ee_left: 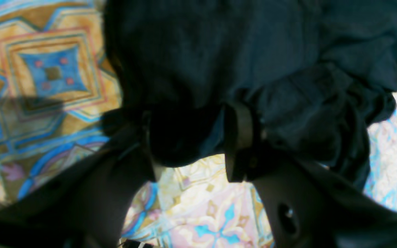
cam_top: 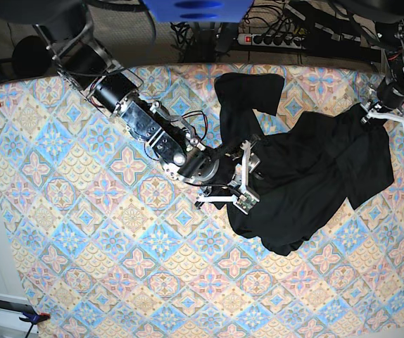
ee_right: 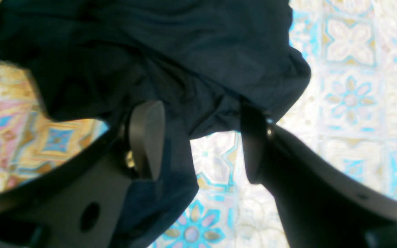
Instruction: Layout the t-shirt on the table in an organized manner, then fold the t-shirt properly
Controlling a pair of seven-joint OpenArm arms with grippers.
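A: Starting at our right gripper [ee_right: 198, 141]: the jaws stand apart, with the t-shirt [ee_right: 171, 58] lying beyond and below them. Nothing is pinched there as far as we can see.

B: And our left gripper [ee_left: 188, 137]? In its wrist view the fingers sit at the garment's edge with dark cloth bulging between them, and a gap remains. We cannot tell whether that counts as a grip or only as contact.

A: Agreed. From the base view, the right gripper [cam_top: 236, 184] is at the left edge of the crumpled t-shirt [cam_top: 307, 176], near the middle of the table [cam_top: 82, 232]. The left gripper [cam_top: 385, 105] is at the shirt's far right corner, by the table's edge.

B: So we judge that we are in the laying-out step. The shirt is bunched, one sleeve is thrown upward, and no fold has begun.

A: Next we need firm holds on two opposite edges, then we must draw them apart so the body spreads flat.

B: Then the sleeve needs straightening before any fold.
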